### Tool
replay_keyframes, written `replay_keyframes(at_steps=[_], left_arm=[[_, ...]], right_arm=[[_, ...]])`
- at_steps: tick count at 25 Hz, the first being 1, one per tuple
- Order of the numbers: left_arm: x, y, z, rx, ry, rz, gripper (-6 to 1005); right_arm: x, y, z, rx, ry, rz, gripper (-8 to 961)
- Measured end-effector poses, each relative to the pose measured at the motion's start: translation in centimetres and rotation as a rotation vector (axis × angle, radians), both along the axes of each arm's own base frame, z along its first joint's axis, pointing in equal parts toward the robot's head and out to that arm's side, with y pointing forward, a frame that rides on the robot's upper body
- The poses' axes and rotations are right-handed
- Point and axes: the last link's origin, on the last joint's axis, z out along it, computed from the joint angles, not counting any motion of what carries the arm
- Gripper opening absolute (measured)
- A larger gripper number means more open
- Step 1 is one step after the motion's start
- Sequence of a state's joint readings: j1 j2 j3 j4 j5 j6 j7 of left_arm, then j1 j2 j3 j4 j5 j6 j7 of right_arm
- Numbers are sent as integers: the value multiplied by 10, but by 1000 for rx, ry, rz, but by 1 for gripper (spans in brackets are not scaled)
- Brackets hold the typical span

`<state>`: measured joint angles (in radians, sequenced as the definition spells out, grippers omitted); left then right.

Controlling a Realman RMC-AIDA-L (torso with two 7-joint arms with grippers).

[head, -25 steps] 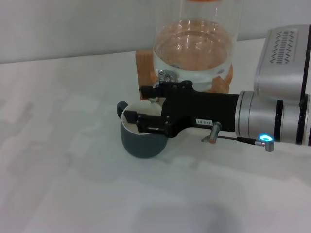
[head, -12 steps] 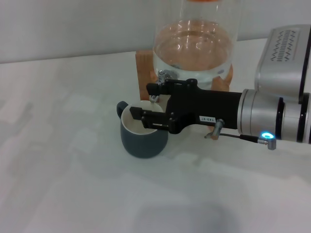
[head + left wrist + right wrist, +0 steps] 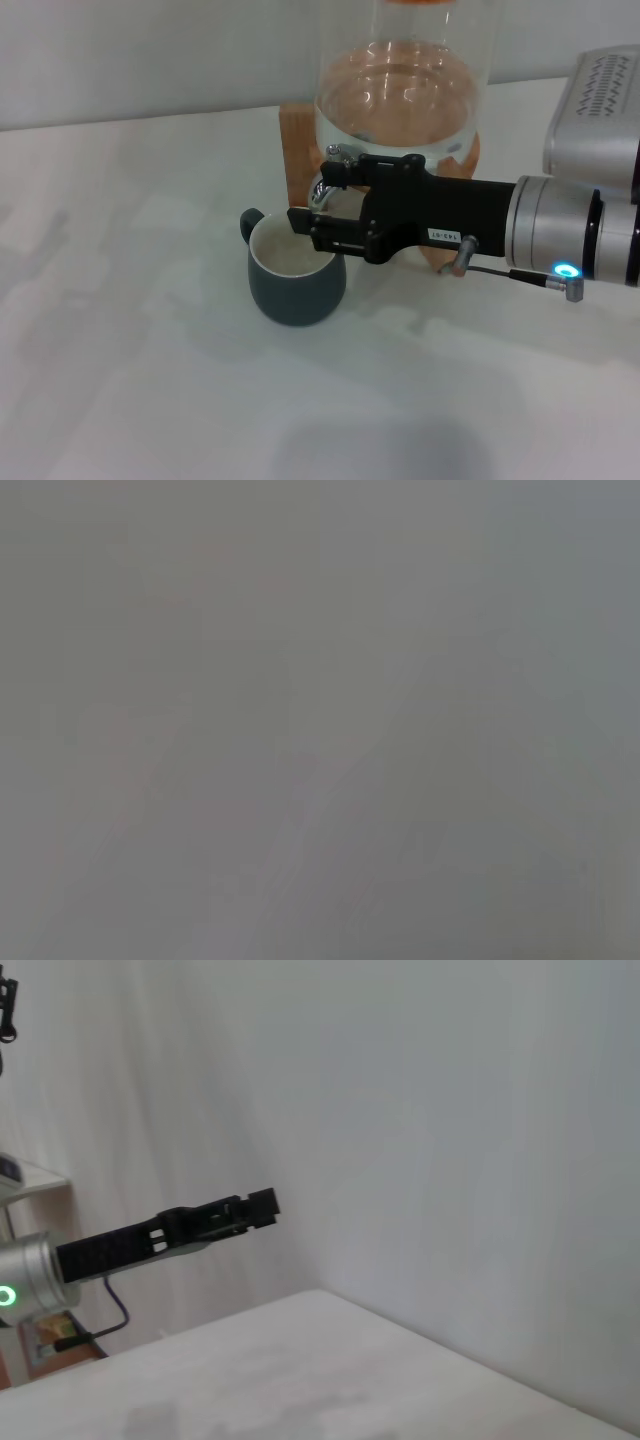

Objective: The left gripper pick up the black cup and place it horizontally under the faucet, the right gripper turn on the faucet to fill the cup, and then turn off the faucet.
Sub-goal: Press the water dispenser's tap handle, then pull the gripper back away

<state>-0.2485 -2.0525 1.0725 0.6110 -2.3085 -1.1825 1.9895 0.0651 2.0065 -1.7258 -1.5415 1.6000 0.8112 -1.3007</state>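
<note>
A: Quick status, where's the cup?

B: The black cup (image 3: 295, 276) stands upright on the table (image 3: 150, 380), mouth up, loop handle to its far left. It sits just below and near of the faucet (image 3: 328, 180), which pokes out at the base of the glass jar (image 3: 400, 100) on its wooden stand (image 3: 297, 140).

A: And your jaws?

B: My right gripper (image 3: 305, 222) reaches in from the right, forearm lying roughly level, left-to-right. One finger runs by the faucet, the other hangs over the far right rim of the cup. The jaws stand apart, clamped on nothing that I can see. Whether the upper finger touches the tap, can't tell.

A: Left one?

B: My left gripper (image 3: 262, 1200) is parked well away, up off the table; only the right wrist view shows it. It holds nothing, and I can't tell how its jaws stand. Its own wrist view is blank grey.

A: What does the next move hinge on?

B: My guess: the faucet lies right by my right fingertips, above the cup, so the right arm is the nearer one by a long way. The spout curves down toward the cup mouth. Any tap work must keep the lower finger off the cup rim, or I nudge the cup out from under.

A: Water level in cup?

B: Pale inside shows; can't tell.
</note>
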Motion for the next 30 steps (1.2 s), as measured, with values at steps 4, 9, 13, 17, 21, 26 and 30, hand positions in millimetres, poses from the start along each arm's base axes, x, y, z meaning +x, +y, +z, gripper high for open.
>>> replay_keyframes(at_steps=[4, 9, 13, 17, 21, 26, 30], left_arm=[[1, 0, 0, 1, 1, -2, 889], [1, 1, 1, 2, 1, -5, 890], [3, 2, 1, 2, 1, -8, 890], [3, 3, 0, 0, 0, -9, 890], [3, 3, 0, -1, -1, -9, 890], [3, 3, 0, -1, 0, -5, 890], [2, 3, -1, -1, 0, -1, 890]], right_arm=[[4, 1, 3, 7, 0, -12, 671], [8, 2, 7, 17, -1, -26, 671], [11, 4, 10, 26, -1, -33, 671], [13, 5, 12, 31, -1, -41, 671], [15, 6, 13, 35, -2, -46, 671], [16, 5, 15, 30, -2, -43, 672], [10, -4, 20, -39, 30, 9, 672]])
